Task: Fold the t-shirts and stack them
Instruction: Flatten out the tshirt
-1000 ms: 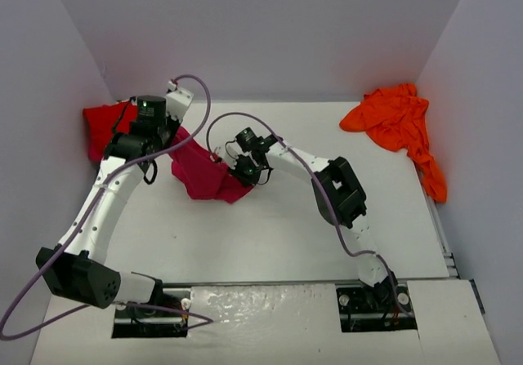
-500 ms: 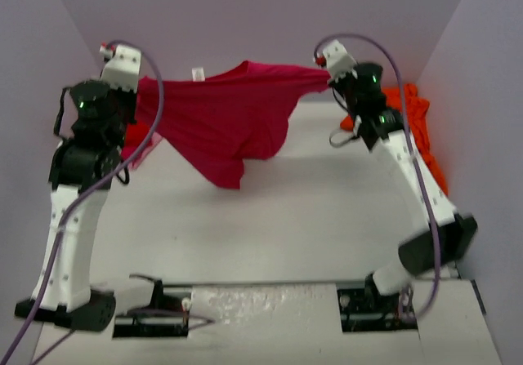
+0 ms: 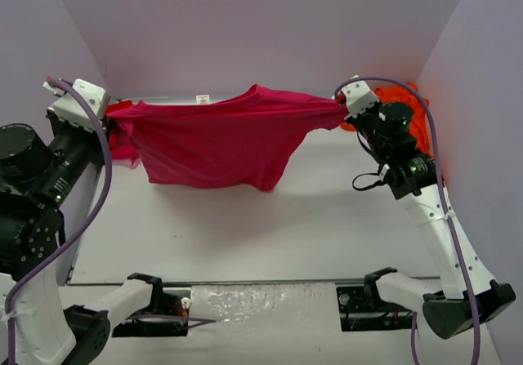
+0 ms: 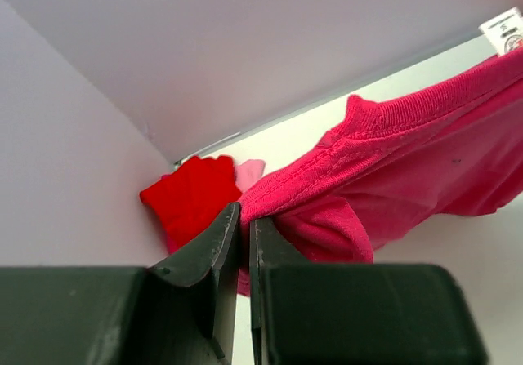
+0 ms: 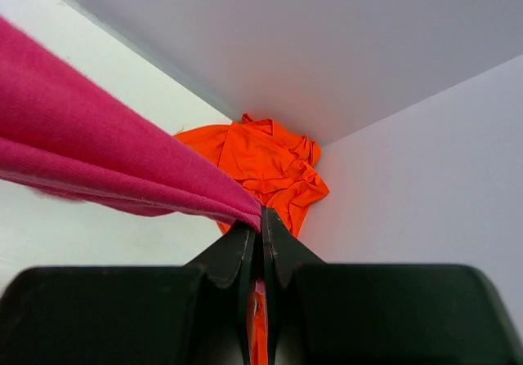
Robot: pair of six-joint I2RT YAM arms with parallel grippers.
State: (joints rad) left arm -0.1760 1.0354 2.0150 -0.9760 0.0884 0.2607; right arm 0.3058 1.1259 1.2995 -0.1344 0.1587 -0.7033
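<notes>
The left fingers (image 4: 229, 230) and right fingers (image 5: 249, 244) each pinched one end of the pink t-shirt (image 3: 216, 140), stretching it in the air above the surface (image 3: 310, 210) — probably so it hung flat for folding. The red t-shirt (image 4: 188, 198) and orange t-shirt (image 5: 261, 161) lay in the back corners — the red one folded, the orange one unfolded.
</notes>
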